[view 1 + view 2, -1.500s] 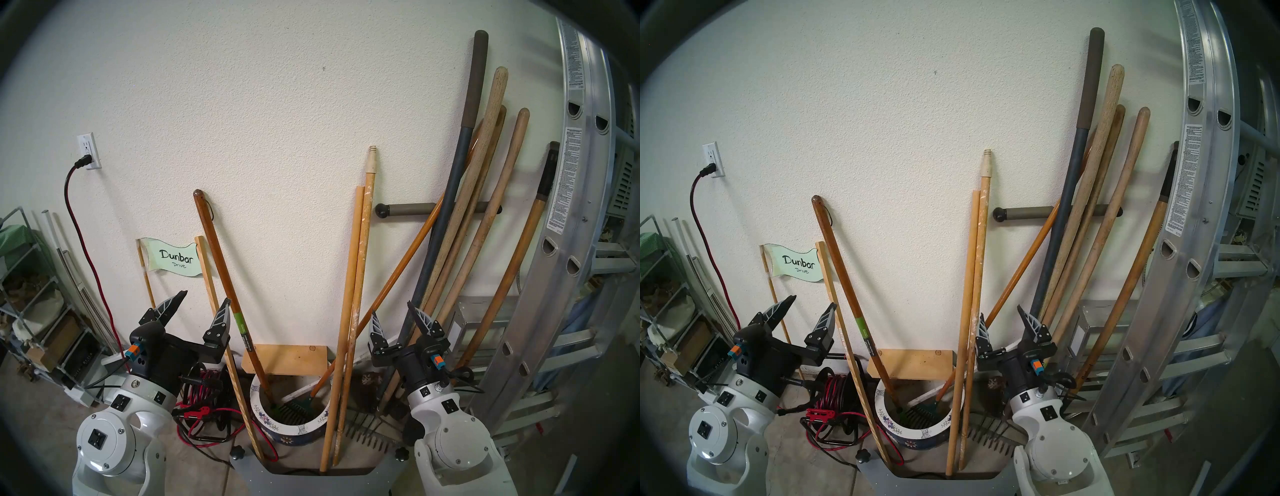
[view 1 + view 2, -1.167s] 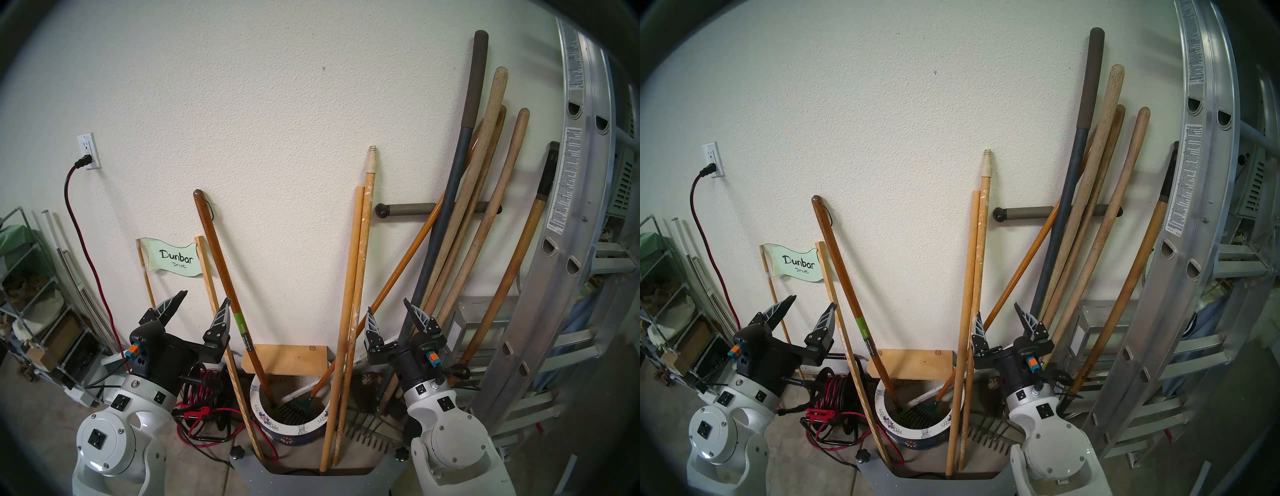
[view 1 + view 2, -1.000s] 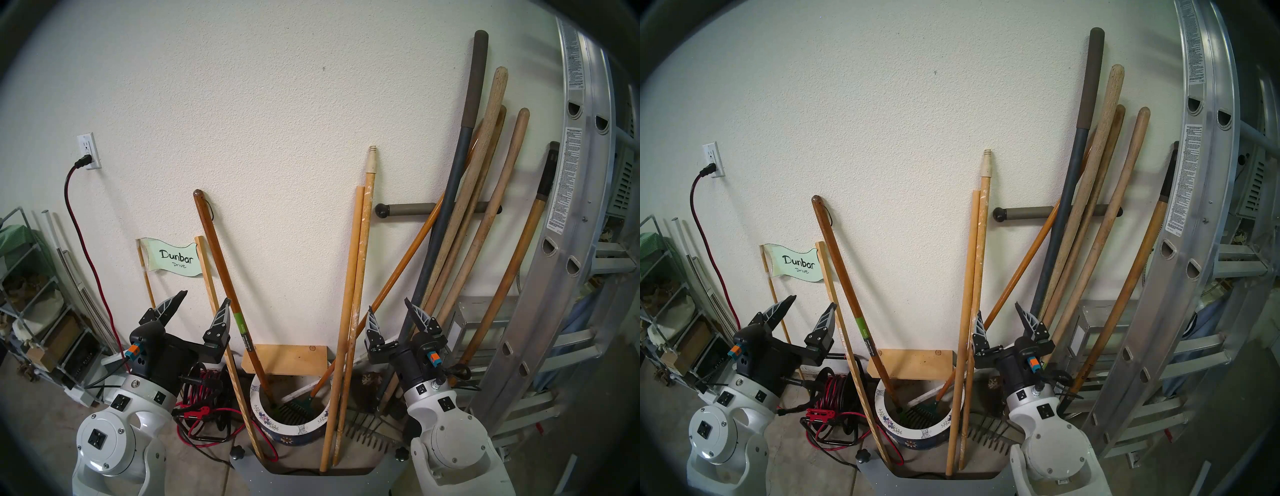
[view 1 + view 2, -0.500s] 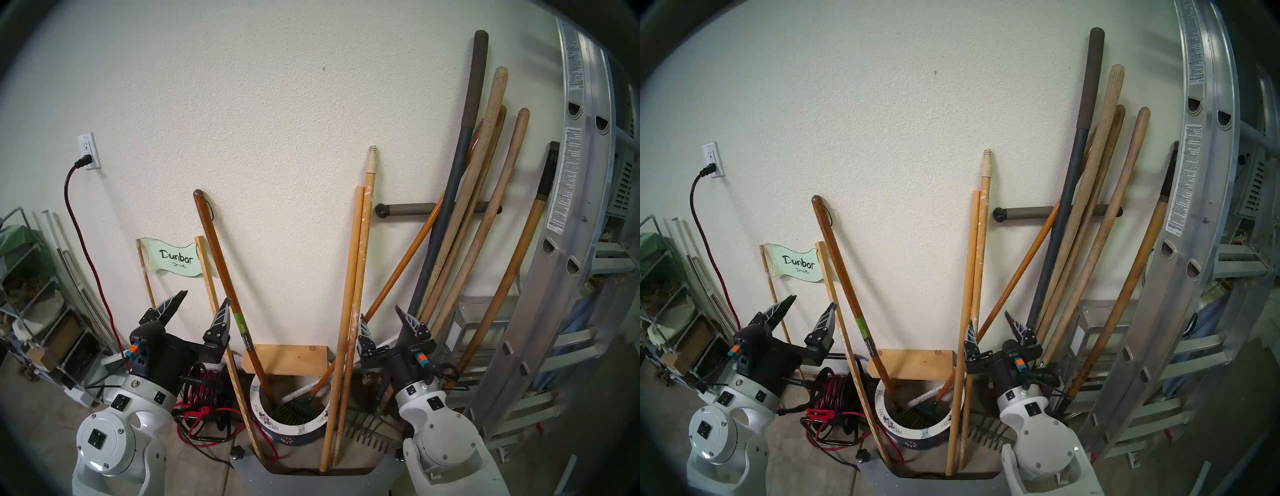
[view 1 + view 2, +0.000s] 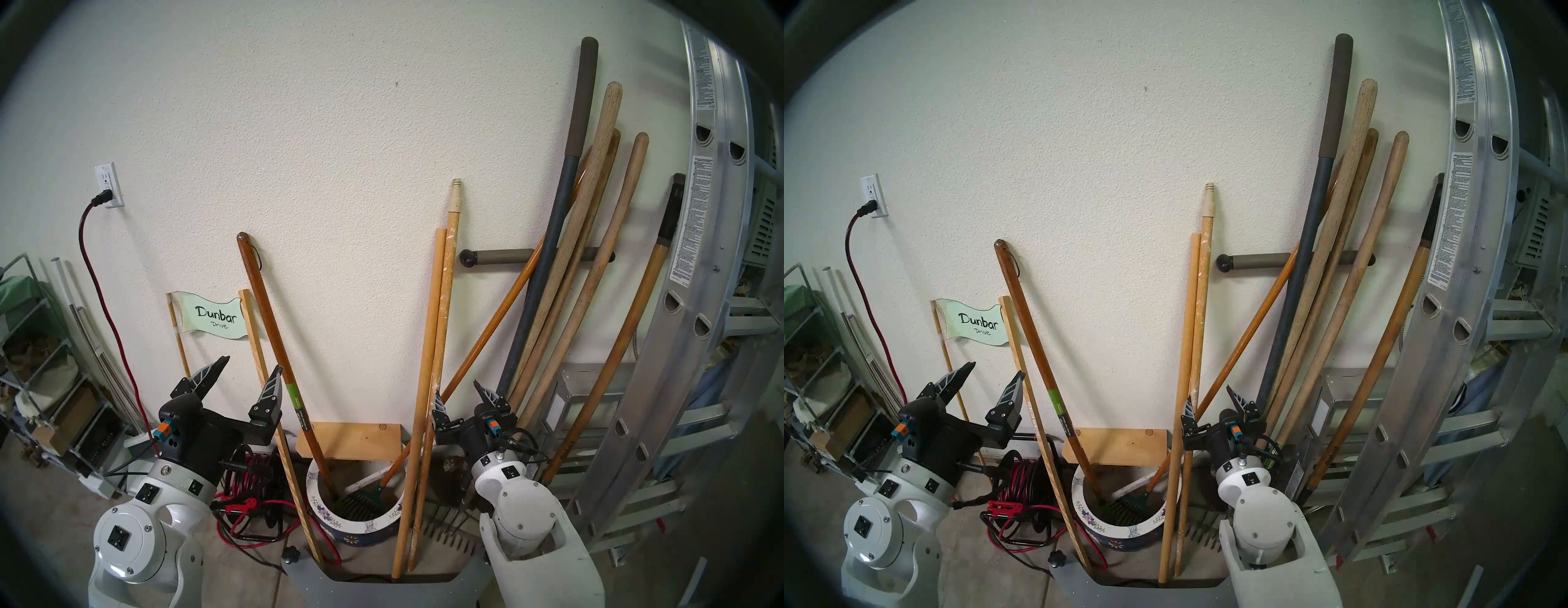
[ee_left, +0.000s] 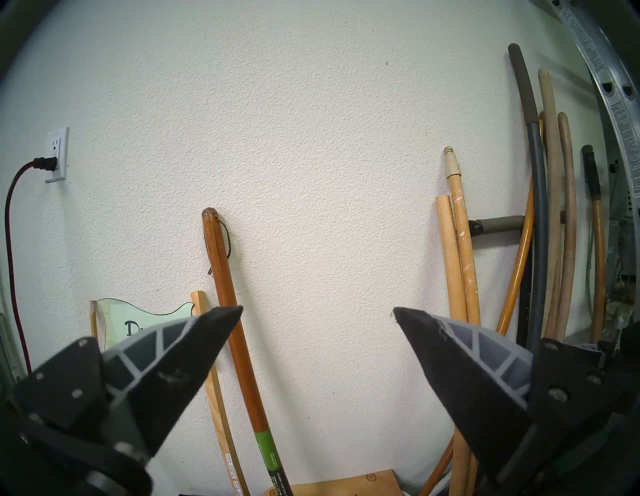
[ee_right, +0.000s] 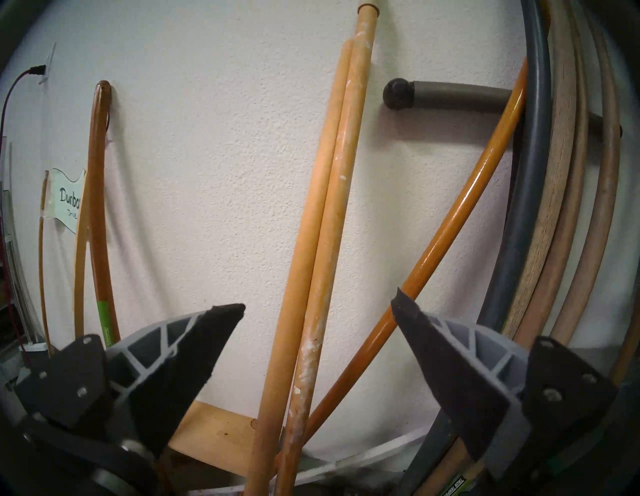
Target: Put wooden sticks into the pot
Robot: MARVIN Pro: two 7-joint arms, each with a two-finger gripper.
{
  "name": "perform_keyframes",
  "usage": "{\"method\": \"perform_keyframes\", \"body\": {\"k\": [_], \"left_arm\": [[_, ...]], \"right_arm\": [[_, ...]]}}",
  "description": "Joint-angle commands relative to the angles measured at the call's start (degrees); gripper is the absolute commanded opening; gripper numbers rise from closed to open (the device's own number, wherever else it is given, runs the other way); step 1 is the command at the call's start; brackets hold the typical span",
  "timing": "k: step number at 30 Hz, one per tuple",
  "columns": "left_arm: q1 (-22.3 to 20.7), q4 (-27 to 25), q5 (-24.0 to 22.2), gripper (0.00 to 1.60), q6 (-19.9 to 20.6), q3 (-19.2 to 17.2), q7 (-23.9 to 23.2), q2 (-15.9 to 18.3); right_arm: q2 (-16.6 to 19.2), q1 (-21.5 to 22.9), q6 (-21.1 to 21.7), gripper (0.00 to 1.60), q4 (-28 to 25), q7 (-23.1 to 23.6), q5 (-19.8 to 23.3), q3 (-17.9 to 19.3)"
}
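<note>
Right gripper [image 5: 459, 397]: jaws spread wide, nothing clamped. In the right wrist view [image 7: 318, 313] both sticks stand betw. the two fingers, w/ gaps either side; contact can't be told.
Left gripper [image 5: 250, 369]: jaws wide apart, empty, held up left of the pot, well apart from the sticks. In the left wrist view [image 6: 317, 313] mostly bare wall [image 6: 311, 173] shows betw. the fingers.
Plain stick [image 5: 426, 373]: yellow-tan, flat top end; leans on the wall, foot on the floor just right of the pot, outside it.
Speckled stick [image 5: 440, 339]: white paint flecks, cream threaded tip at top; pressed alongside the plain stick on its right, foot also on the floor outside the pot.
Pot [image 5: 356, 524]: white floral rim, dark blue body, on the floor at the wall base betw. the two arms.
In pot: dark brown handle [image 5: 275, 339] w/ green label, plus a small green rake [image 5: 360, 499] on an orange handle [image 5: 488, 335] slanting up to the right.
Orange handle vs sticks: crosses behind them, passing near the right gripper's fingers.
Right of sticks: bundle of pale tool handles [image 5: 581, 254] and an aluminium ladder [image 5: 695, 297] against the wall.
Left of pot: red cord reel [image 5: 250, 479] on the floor; "Dunbar Drive" sign [image 5: 214, 318] by the wall.
</note>
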Motion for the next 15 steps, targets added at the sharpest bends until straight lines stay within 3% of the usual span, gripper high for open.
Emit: {"method": "perform_keyframes", "body": {"k": [1, 15], "left_arm": [[0.1, 0.0, 0.1, 1.6, 0.0, 0.0, 0.1, -0.1], [0.1, 0.0, 0.1, 1.6, 0.0, 0.0, 0.1, 0.0]], "right_arm": [[-1.4, 6.3, -0.3, 1.6, 4.4, 0.4, 0.8, 0.4], [-2.4, 14.9, -1.4, 1.6, 16.2, -0.2, 1.4, 0.7]]}}
